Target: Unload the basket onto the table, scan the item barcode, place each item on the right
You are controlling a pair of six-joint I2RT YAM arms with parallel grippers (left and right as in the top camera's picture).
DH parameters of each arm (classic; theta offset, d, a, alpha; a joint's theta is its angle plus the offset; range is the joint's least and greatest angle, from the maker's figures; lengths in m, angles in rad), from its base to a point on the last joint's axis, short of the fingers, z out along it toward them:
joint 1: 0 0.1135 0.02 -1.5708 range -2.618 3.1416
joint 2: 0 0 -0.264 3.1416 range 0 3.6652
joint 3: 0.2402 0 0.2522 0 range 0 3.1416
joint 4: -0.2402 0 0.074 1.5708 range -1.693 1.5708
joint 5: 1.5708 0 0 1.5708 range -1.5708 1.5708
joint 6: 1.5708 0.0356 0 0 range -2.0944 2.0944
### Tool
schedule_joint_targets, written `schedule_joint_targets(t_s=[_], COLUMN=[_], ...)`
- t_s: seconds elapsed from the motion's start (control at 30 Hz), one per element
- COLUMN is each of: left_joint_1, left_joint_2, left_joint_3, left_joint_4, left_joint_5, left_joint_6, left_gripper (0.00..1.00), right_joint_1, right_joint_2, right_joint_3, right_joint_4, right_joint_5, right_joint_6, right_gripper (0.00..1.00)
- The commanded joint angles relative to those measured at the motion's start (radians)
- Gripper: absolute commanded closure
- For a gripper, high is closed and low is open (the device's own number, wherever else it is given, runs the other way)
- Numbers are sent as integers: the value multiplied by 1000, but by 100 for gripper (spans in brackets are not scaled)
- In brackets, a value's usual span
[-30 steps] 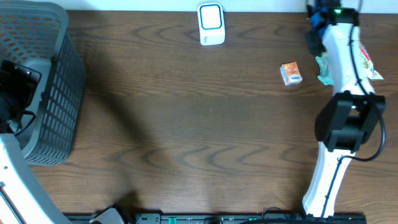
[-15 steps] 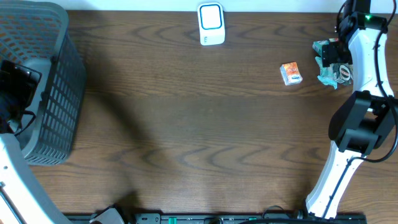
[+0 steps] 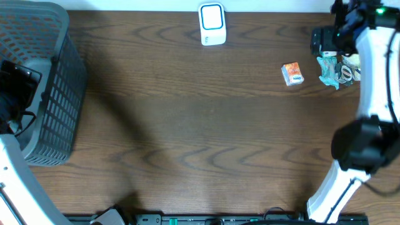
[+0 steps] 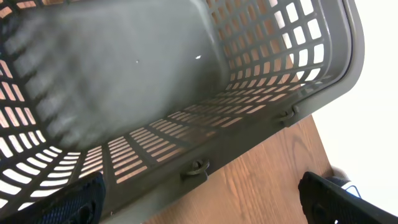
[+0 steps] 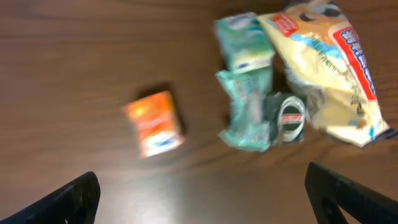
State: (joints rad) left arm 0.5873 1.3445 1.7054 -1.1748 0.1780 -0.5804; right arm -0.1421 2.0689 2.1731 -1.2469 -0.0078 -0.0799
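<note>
The right gripper (image 5: 208,198) hangs wide open over the table with nothing between its fingers. Its wrist camera looks down on the small orange box (image 5: 153,123) lying on the wood. Just right of that box is a heap of teal packets (image 5: 247,106), a tape roll (image 5: 290,116) and a yellow snack bag (image 5: 329,68). The overhead shows the white scanner (image 3: 212,24), well left of the box at the table's far edge. Farther left, the left gripper (image 4: 202,199) gapes empty over the grey basket (image 4: 261,118).
</note>
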Motion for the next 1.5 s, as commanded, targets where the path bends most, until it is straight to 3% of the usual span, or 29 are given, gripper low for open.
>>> schedule_joint_targets(t_s=[0.0,0.27,0.67,0.83,1.2,1.47], left_joint_1=[3,3,3,3,3,3], left_joint_2=[-5,-5,-5,-5,-5,-5], left_joint_3=[14,14,14,14,14,14], left_joint_4=[-2,-2,-2,-2,-2,-2], left_joint_5=[-5,-5,-5,-5,-5,-5], left_joint_6=[-8,-8,-8,-8,-8,-8], left_gripper=[2,2,2,2,2,2], right_joint_1=[30,137,258,258,258,258], right_joint_2=[-137,-404,-915,-1087,-1201,-1201], right_joint_3=[6,-102,-693,-870,-948,-948], right_joint_4=[-70,-156,81,92,-144,-163], right_joint_5=[-113,-153,-153,-156,-156,-156], right_joint_6=[23,-8,5,5,4,4], right_gripper=[1,1,1,1,1,1])
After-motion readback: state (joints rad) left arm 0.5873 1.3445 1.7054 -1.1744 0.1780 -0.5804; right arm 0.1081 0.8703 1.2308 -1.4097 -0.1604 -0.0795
